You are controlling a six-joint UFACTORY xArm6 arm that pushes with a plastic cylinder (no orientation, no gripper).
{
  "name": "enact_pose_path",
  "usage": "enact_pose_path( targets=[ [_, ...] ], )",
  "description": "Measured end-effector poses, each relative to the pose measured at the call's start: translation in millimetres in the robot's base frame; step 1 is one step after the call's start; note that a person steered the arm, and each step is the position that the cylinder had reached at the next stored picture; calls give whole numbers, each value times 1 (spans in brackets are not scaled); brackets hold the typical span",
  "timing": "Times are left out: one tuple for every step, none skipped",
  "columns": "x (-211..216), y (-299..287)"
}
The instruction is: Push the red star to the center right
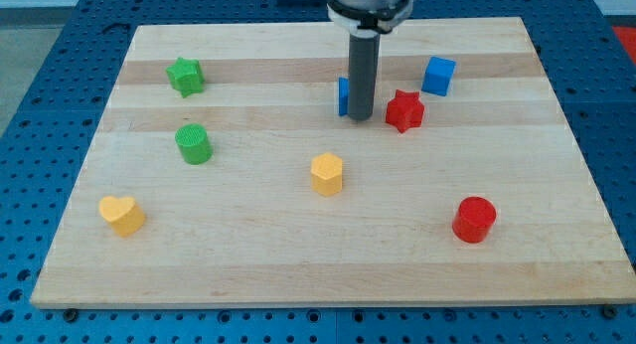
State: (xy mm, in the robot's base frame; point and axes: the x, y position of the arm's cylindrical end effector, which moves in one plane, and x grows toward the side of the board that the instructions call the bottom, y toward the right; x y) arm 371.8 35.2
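Note:
The red star (404, 110) lies on the wooden board (248, 255), right of centre near the view's top. My tip (360, 117) stands just left of the star, a small gap apart. A blue block (343, 95) is half hidden behind the rod, on its left side. A blue cube (438, 76) sits up and right of the star.
A green star (185, 76) is at the upper left and a green cylinder (193, 144) below it. A yellow hexagon (326, 173) is at the centre, a yellow heart (121, 214) at the lower left, a red cylinder (474, 219) at the lower right.

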Motion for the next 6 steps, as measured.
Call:
enact_pose_path(
  targets=[
    [-14,15],
    [-8,58],
    [-1,17],
    [15,-5],
    [20,31],
    [20,85]
  ],
)
